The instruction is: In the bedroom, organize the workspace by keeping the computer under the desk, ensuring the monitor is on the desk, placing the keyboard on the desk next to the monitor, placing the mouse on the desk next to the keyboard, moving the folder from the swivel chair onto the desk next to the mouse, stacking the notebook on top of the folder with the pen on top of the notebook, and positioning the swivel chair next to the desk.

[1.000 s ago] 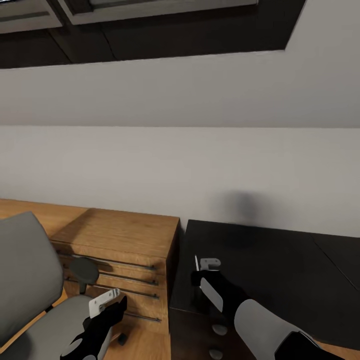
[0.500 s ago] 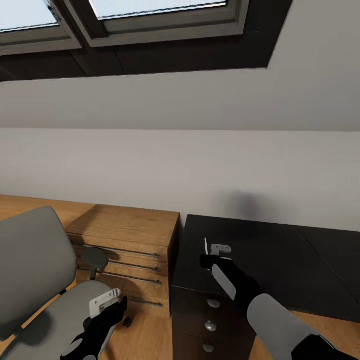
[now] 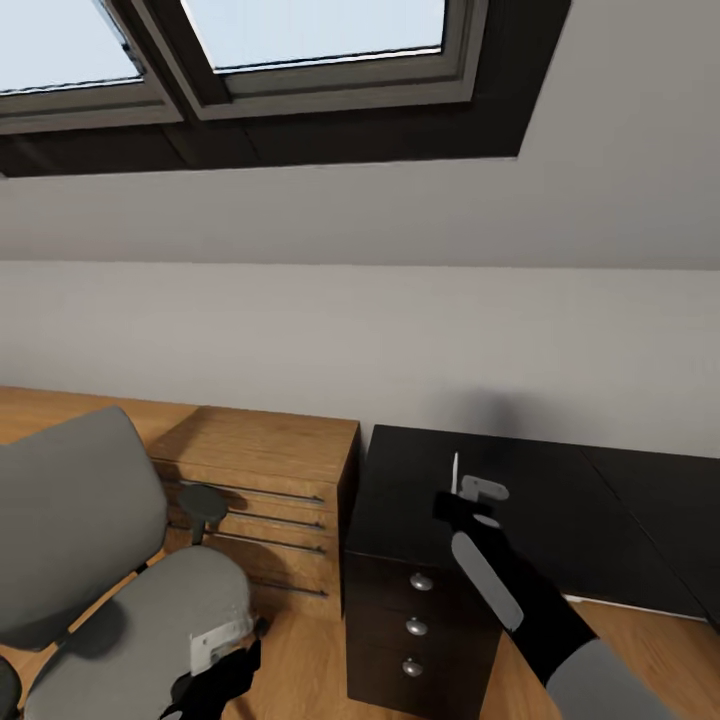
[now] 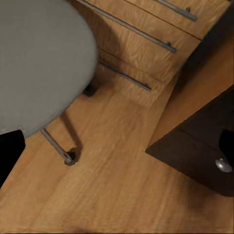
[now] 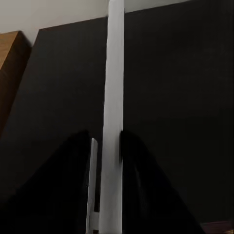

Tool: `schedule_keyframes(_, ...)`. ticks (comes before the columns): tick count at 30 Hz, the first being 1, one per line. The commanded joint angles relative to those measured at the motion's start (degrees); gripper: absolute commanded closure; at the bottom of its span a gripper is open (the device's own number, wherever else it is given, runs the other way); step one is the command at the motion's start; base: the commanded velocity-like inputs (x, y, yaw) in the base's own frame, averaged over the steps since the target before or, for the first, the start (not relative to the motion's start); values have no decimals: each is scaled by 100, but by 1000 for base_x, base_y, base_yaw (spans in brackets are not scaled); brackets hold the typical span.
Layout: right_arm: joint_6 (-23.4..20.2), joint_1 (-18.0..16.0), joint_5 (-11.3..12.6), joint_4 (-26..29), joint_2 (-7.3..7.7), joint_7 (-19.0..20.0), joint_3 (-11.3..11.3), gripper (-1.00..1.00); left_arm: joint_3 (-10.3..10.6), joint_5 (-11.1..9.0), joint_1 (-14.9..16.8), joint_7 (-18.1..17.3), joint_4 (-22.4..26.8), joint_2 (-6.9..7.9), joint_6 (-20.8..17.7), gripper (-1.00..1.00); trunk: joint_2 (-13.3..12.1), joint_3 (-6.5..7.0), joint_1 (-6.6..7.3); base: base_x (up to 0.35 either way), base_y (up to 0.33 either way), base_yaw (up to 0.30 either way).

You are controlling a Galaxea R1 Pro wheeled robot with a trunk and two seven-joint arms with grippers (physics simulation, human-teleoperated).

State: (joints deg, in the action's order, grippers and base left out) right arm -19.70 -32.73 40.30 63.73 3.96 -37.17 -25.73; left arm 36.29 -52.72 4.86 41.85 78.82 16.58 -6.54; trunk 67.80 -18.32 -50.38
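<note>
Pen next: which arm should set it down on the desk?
Right. The right gripper already holds the pen above the black desk. The left gripper hangs low by the chair, off the desk.

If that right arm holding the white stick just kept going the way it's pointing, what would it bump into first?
Probably the desk: the right end effector, shut on the pen, looks down along it onto the glossy black top. The pen tip would likely touch first, though depth is hard to judge.
</note>
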Motion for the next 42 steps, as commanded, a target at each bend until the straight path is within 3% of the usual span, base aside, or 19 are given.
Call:
schedule_keyframes(1,-19,61,50,168,22,-157,-19,100,115,-7,9,40,-91,-13,-19,-100,-37,11,22,-6,0,0)
schedule_keyframes(4,-23,318,90,744,73,-454,-23,100,527,4,9,36,-651,-183,-8,-100,-157,65,88,-3,0,0)
schedule_keyframes(5,-17,575,105,1155,91,-553,-32,100,699,76,10,29,-1302,-485,1,-100,-197,83,110,0,0,0)
schedule_keyframes(9,7,679,109,1277,95,-524,-33,100,760,735,10,19,-2068,-833,26,-100,-357,155,198,0,0,0)
schedule_keyframes(12,25,703,117,1310,89,-485,-17,100,759,1085,8,15,-2346,-976,50,-100,-478,209,264,0,0,0)
schedule_keyframes(16,42,707,113,1317,87,-497,-7,100,756,1167,9,16,-2472,-1007,56,-100,-638,281,351,0,0,-1)
schedule_keyframes(28,71,707,107,1312,82,-528,105,100,743,1171,8,16,-2476,-1003,73,-100,-638,281,351,0,0,-44)
schedule_keyframes(38,110,707,110,528,57,-454,1314,100,733,1163,9,16,-2547,-1016,73,-100,-638,281,351,0,0,-207)
schedule_keyframes(42,402,704,110,194,64,-370,1832,100,731,1172,7,16,-2629,-1022,77,-100,-638,281,351,0,0,-278)
